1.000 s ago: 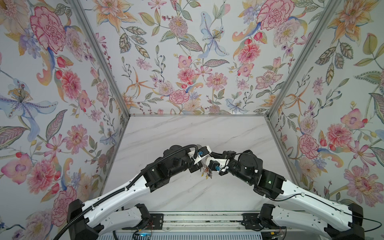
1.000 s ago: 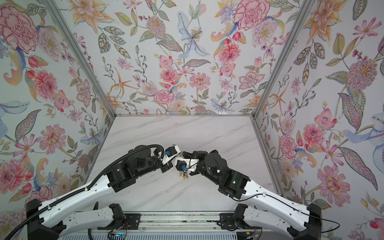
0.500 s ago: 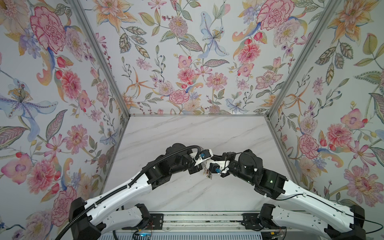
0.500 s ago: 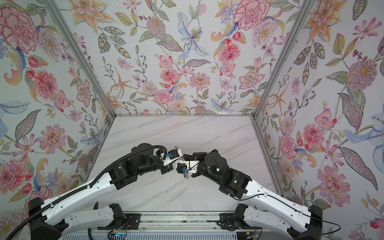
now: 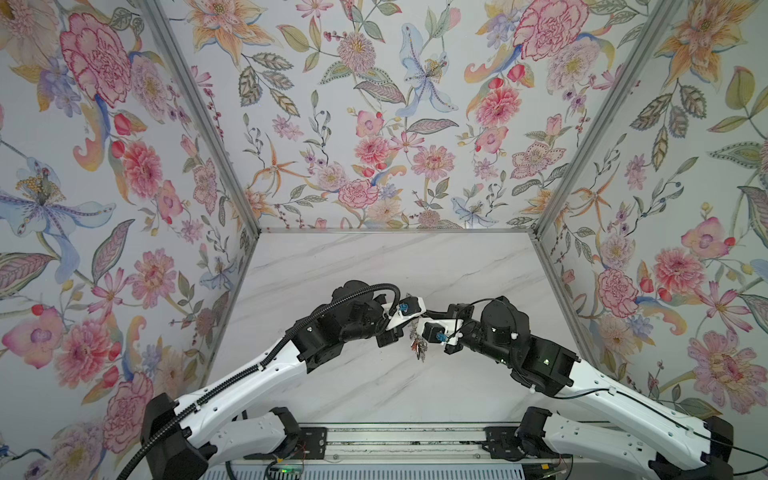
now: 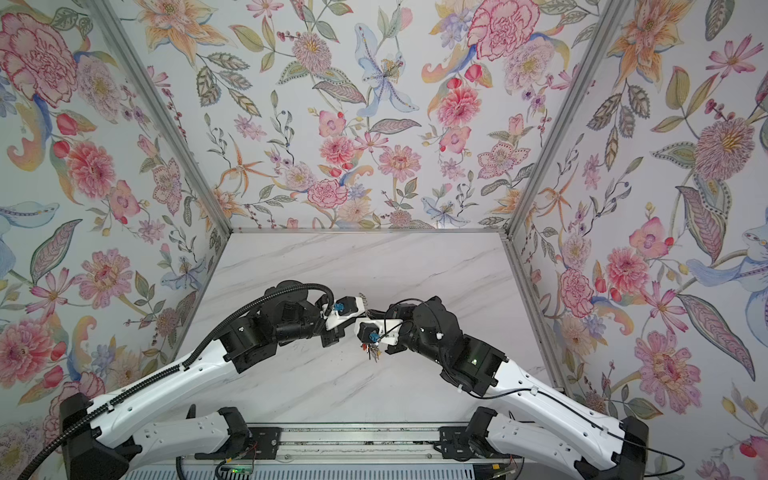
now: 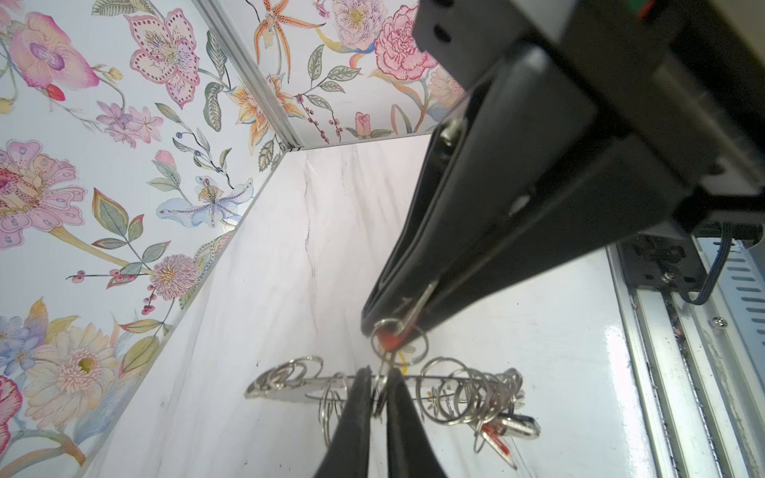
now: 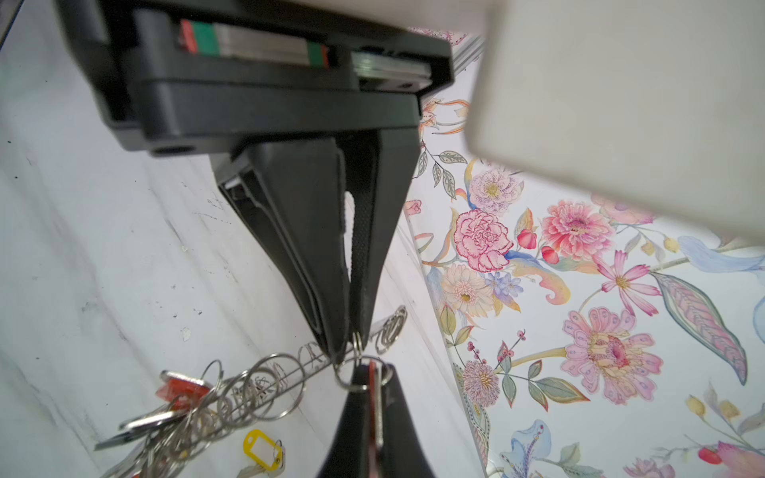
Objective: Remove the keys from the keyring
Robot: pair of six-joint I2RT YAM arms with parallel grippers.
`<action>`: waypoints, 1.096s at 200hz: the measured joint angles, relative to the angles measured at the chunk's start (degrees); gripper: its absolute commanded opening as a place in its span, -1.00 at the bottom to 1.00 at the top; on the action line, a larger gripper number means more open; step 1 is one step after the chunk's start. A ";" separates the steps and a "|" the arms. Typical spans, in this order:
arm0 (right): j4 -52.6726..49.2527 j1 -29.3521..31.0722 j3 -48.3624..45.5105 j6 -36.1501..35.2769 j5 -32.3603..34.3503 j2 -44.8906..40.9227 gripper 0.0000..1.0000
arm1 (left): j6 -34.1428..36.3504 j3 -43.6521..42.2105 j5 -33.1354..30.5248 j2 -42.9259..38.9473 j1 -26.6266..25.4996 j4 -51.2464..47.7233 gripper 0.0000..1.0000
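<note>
Grey metal keyring [image 7: 285,395] pinched at rim by left gripper [image 7: 379,374], jaws barely parted, as anchor; right gripper [image 8: 374,372] beside keyring clamps red-tagged key [image 8: 372,393], likely for pull-off.

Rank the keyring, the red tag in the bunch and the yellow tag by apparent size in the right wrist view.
1. keyring, edge-on, by far the longest span.
2. red tag and yellow tag: nearly alike; the red is partly covered and distances differ, so unranked.
</note>
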 measured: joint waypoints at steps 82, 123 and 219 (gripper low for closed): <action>1.97 0.00 0.04 5.95 0.48 0.61 -1.00 | -1.60 0.00 0.13 -4.39 2.58 0.50 -0.15; 3.37 0.13 0.44 10.82 1.64 2.58 -1.00 | -4.55 -0.02 -0.24 -6.25 2.69 0.90 -0.06; 3.63 2.75 5.62 24.96 11.58 8.24 -1.00 | -14.23 -7.74 -0.57 -13.09 2.67 2.40 -0.09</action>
